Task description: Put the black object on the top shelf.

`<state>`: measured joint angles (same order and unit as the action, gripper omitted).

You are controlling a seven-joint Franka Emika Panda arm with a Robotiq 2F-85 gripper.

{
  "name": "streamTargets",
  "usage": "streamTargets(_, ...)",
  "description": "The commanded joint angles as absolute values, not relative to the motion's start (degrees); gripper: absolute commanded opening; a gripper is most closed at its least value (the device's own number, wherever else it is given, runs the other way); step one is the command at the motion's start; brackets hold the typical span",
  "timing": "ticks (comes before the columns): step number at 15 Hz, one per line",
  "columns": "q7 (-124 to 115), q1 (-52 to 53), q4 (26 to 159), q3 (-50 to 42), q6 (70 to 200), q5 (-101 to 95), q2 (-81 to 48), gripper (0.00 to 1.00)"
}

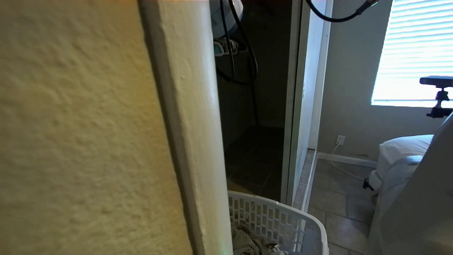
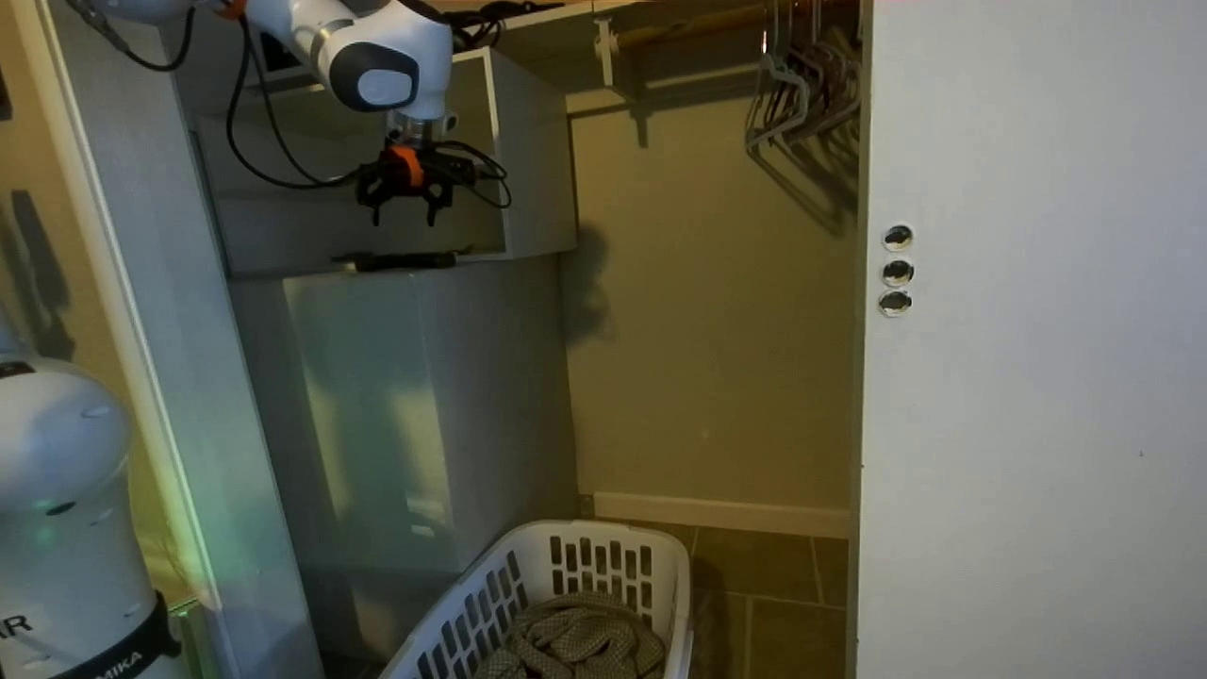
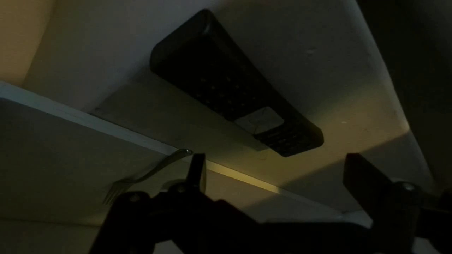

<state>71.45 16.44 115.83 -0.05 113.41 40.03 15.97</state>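
The black object looks like a remote or handset with buttons and a light patch. It lies on a pale shelf surface in the wrist view. In an exterior view the black object is a dark strip on top of the lower cabinet. My gripper hangs above it, pointing down, apart from it. In the wrist view the gripper has its fingers wide apart with nothing between them. A top shelf runs along the closet's upper part. The gripper is out of view in an exterior view.
A fork lies near the black object. An open cubby stands around the gripper's right side. Black cables lie up high. Hangers hang at right. A laundry basket with cloth stands below. A white door is at right.
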Motion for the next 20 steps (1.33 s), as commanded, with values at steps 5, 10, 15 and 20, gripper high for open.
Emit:
streamTargets(5, 65.0, 14.9, 114.3, 4.9, 117.4, 41.7, 13.3, 1.00)
streamTargets(10, 57.8, 15.0, 114.7, 8.8, 131.2, 40.1, 10.7, 1.00)
streamTargets(15, 58.1, 15.6, 115.4, 9.2, 133.4, 40.1, 9.8, 1.00)
streamTargets(20, 56.4, 15.3, 114.9, 9.6, 134.5, 38.4, 8.8, 1.00)
